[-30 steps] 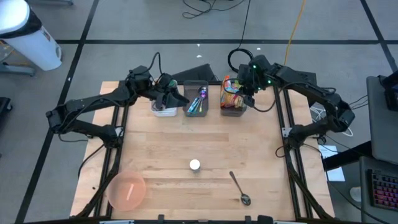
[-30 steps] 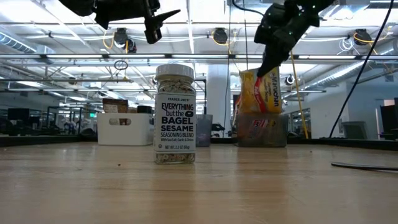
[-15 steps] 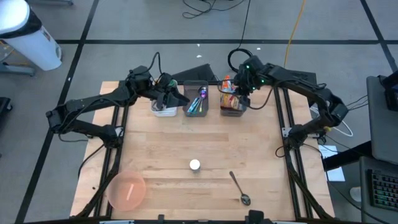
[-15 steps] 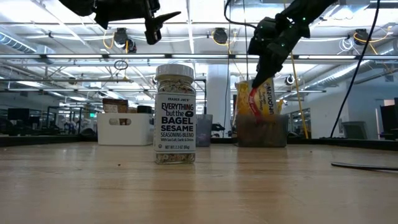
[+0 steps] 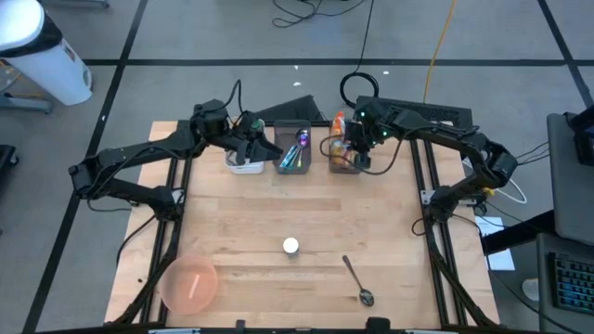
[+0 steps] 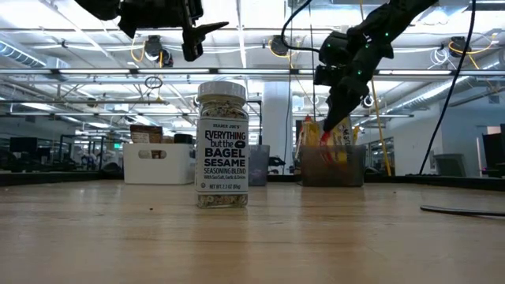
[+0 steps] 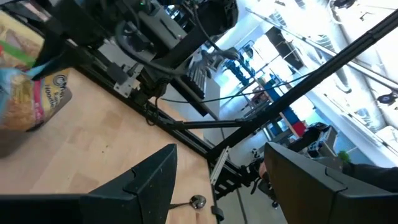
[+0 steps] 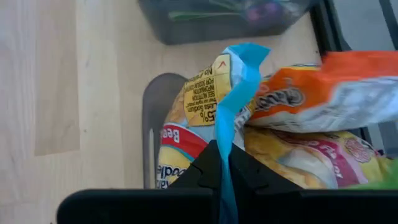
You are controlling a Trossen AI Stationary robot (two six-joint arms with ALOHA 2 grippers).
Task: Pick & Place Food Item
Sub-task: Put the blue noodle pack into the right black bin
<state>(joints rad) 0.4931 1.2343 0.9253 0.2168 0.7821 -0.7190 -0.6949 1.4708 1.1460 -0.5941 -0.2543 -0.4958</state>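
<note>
A yellow noodle packet (image 8: 193,106) with a blue sealed end stands in the dark bin (image 5: 345,160) at the table's far edge. My right gripper (image 8: 222,149) is shut on it from above, also seen in the low view (image 6: 325,132). An orange packet (image 8: 323,87) lies beside it in the same bin. My left gripper (image 5: 267,147) hangs open and level over the white bin (image 5: 243,161), with nothing between its fingers (image 7: 149,180). A seasoning jar (image 6: 222,144) stands upright mid-table. My right gripper pinches the packet's blue sealed end (image 8: 235,93) between its two fingers. The fingers slant down from the table's far right. The packet stands below them, its lower part inside the dark bin (image 6: 331,164) among other packets.
A grey bin with utensils (image 5: 293,148) sits between the white bin and the dark one. A spoon (image 5: 357,283) lies near the front edge at the right, a pink bowl (image 5: 189,283) at the front left. Bare wood lies around the jar's lid (image 5: 291,246).
My right gripper has gone down, still shut on the packet. The packet, which stood well above the dark bin's rim, has sunk into the bin, so only its top shows over the rim.
</note>
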